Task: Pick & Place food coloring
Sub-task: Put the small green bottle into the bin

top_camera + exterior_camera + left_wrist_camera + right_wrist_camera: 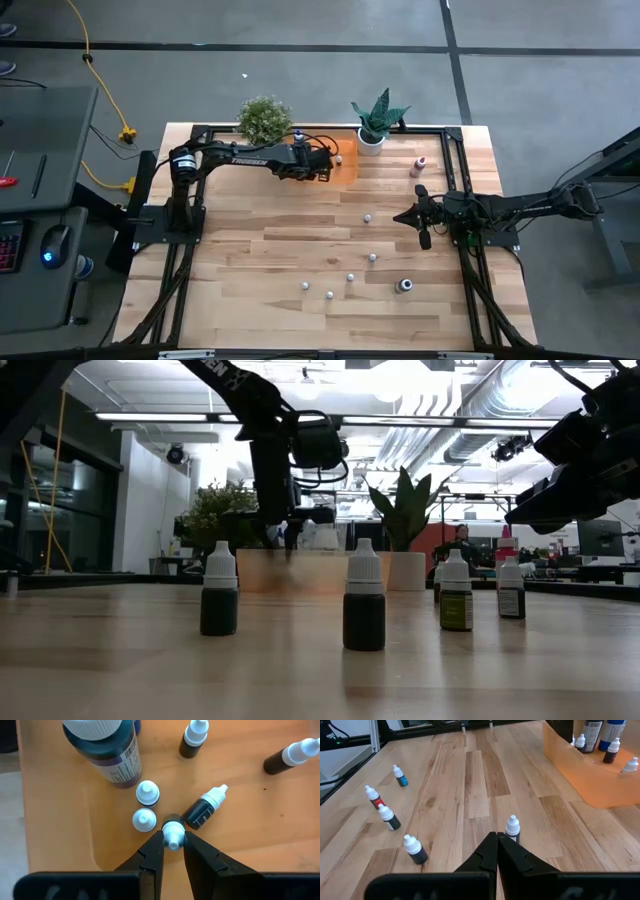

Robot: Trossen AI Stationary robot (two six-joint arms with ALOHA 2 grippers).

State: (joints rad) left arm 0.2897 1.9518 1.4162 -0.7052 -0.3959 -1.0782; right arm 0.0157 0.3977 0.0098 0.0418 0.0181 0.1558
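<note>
Several tiny white-capped food coloring bottles (350,277) stand upright on their bases, scattered over the near half of the wooden table, with a larger dark one (403,286) and a pink one (419,167). More bottles sit in an orange tray (345,168) at the far side, among them a big blue-bodied one (102,750). My left gripper (173,840) is down in the tray, shut on a small bottle (173,822). My right gripper (497,845) is shut and hovers over the table's right part, just short of a dark bottle (512,827). My left gripper pinches the small bottle's white cap (173,831) between its two fingertips, coming from above and pointing down into the tray. The dark body hangs below the cap. Whether its base rests on the tray floor cannot be told.
Two potted green plants (265,120) (378,125) stand at the far edge beside the tray. In the tray, two upright small bottles (147,794) and a tilted one (202,810) crowd the held bottle. Black frame rails (465,200) run along the table's sides.
</note>
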